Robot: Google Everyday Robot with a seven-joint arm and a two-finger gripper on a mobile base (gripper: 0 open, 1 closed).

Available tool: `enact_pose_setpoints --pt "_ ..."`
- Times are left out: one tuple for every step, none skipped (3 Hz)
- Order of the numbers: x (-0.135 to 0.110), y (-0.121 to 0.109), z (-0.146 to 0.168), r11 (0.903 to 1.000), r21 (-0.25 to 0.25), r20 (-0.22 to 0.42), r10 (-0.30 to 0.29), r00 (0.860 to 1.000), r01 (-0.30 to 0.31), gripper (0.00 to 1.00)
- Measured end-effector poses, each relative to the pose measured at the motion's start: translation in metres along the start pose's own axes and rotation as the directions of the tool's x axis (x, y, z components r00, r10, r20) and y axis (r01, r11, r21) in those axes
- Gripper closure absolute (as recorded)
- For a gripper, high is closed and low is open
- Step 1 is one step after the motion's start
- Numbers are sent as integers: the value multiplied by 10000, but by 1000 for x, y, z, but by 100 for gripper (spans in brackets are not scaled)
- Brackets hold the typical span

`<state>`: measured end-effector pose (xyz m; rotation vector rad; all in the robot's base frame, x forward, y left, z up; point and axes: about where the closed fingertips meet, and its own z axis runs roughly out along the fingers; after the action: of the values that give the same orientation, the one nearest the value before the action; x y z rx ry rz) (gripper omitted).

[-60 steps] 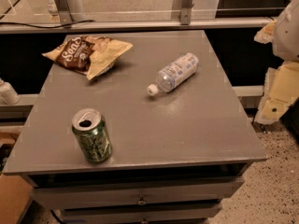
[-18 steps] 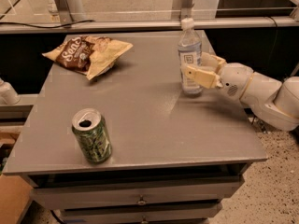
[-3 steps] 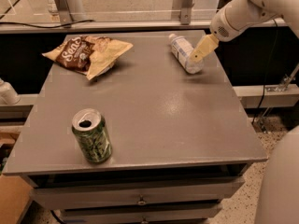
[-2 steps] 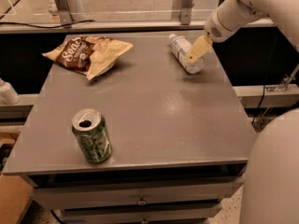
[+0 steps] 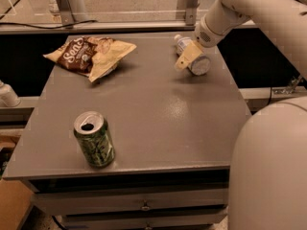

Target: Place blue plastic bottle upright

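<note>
- The gripper [image 5: 182, 62] sits at the upper right of the frame, at the far right end of the grey table [image 5: 158, 114]. It hangs off a chunky white arm [image 5: 249, 8] that comes in from the top right corner.
- Its tan tip lies right across the left side of the blue plastic bottle [image 5: 197, 63], so the two overlap from this angle. It's not clamped on the bottle, but honestly can't tell whether it's resting against it or how far open it is.
- The bottle isn't upright. It's lying over near the table's far right edge, round base pointing toward the camera and white cap pointing away toward the back of the table.
- Whatever print the bottle carries is too small to read, and the gripper covers part of the bottle anyway.
- A crumpled chip bag [image 5: 88, 54] lies flat at the upper left of the table, well apart from the bottle. It's brown and tan with white script that looks like it starts "Sens", and I can't make out the rest.
- A green soda can [image 5: 94, 139] stands upright at the lower left, near the front edge. The top is already popped open, and the yellowish print on the side isn't readable.
- The middle of the tabletop shows a soft glare patch.
- Below the top there's a drawer front with a small knob [image 5: 144, 206].
- A big rounded white part of the robot [image 5: 268, 166] fills the lower right corner and hides the table's front right corner.
</note>
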<state>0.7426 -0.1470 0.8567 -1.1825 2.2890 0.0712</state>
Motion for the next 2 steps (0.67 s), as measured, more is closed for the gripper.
enact_pose_setpoints --pt "-5 8 14 9997 106 -368 232 9991 -228 0" --pt "-5 7 23 9984 378 -700 455 9965 -430 0"
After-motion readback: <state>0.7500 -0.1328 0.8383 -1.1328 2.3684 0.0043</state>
